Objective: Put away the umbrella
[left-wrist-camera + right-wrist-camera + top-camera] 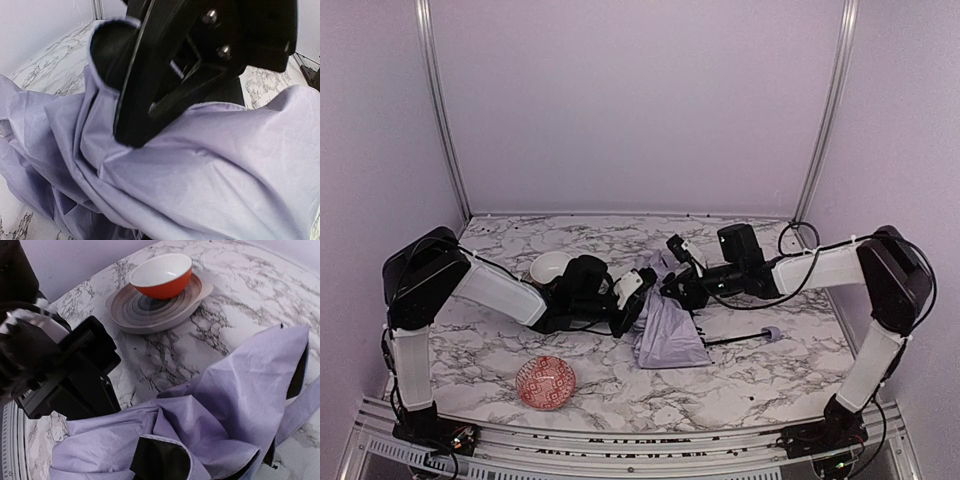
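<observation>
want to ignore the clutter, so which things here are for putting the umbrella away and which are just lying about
For the job:
- lavender folding umbrella

Just lying about:
- red patterned bowl
- orange bowl, white inside
- ringed plate under the orange bowl

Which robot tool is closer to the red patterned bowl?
Left. The left tool is at the umbrella, just behind and right of the red patterned bowl; the right tool is farther right, past the left one.
</observation>
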{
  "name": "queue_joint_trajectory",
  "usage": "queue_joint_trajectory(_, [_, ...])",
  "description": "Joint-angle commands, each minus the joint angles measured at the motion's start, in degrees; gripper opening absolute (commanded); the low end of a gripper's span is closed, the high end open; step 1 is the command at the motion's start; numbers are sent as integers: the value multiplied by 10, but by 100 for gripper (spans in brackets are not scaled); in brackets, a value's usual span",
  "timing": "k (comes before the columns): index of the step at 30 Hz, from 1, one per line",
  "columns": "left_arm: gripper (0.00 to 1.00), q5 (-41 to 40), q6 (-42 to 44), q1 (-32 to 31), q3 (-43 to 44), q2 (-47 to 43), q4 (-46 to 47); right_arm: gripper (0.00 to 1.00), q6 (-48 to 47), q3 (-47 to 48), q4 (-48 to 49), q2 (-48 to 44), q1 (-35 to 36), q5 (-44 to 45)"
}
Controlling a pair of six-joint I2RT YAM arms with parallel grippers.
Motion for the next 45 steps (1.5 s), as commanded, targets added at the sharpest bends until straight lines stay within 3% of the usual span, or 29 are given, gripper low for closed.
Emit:
queue_joint_trajectory(1, [0, 31, 19, 2, 13, 25, -24, 0, 85, 13, 85, 79, -36, -67])
queue_joint_trajectory(5, [2, 19, 11, 8, 13, 32, -25, 0, 125, 25, 123, 147, -61, -105])
queue_joint_trajectory(6, [12, 9, 6, 12, 11, 30, -25, 0, 124, 30, 117, 167, -61, -111])
queue_joint_trajectory(8, [45, -16, -8, 21, 2, 19, -25, 0, 129, 30, 118, 181, -61, -133])
queue_joint_trajectory(10, [66, -25, -17, 34, -12, -6, -26, 0, 141, 7, 159, 167, -61, -161])
queue_joint_trajectory(12, [77, -24, -16, 46, -30, -34, -29, 0, 148, -25, 200, 127, -60, -170])
queue_joint_trajectory(15, [86, -14, -8, 58, -45, -79, -49, 0, 119, -30, 170, 63, -59, -150])
queue_joint_trajectory(21, [85, 27, -23, 52, -14, -162, -111, 0, 64, -8, 94, -36, -29, -99])
queue_joint_trajectory(26, [85, 8, 8, 1, 19, -202, -146, 0, 51, 13, 67, -83, 3, -81])
queue_joint_trajectory(30, [88, -19, 24, -17, 28, -194, -153, 0, 62, 14, 83, -128, 16, -83])
queue_joint_trajectory(35, [83, -83, 53, -25, 54, -161, -155, 0, 62, 19, 85, -154, 25, -132])
queue_joint_trajectory(42, [63, -77, 128, -47, 65, -160, -140, 0, 50, 27, 51, -154, 28, -192])
queue_joint_trajectory(45, [44, -44, 127, -48, 68, -153, -134, 0, 45, 30, 39, -150, 30, -209])
